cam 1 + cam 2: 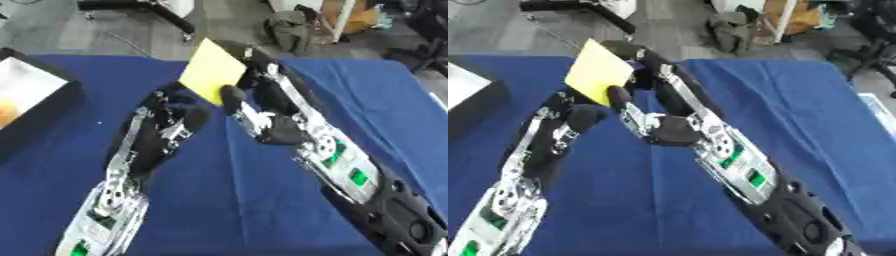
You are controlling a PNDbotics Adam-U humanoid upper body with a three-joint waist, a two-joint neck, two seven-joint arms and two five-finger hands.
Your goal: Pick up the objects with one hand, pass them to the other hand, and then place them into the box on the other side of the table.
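Note:
A flat yellow square card (210, 70) is held up above the middle of the blue table (245, 210), tilted with one corner pointing up. My right hand (262, 95) comes in from the right and is shut on it, the thumb pressed on the card's lower right face and fingers behind its top edge. My left hand (171, 102) reaches up from the lower left toward the card's lower left edge; it is still open. At the left edge stands the black-walled box (48, 112) with a white inside and something orange in it.
The blue cloth's far edge runs just behind the hands, with grey floor, a stand's black legs (166, 15) and a dark bag (289, 27) beyond. The forearms come in on either side of the table's middle.

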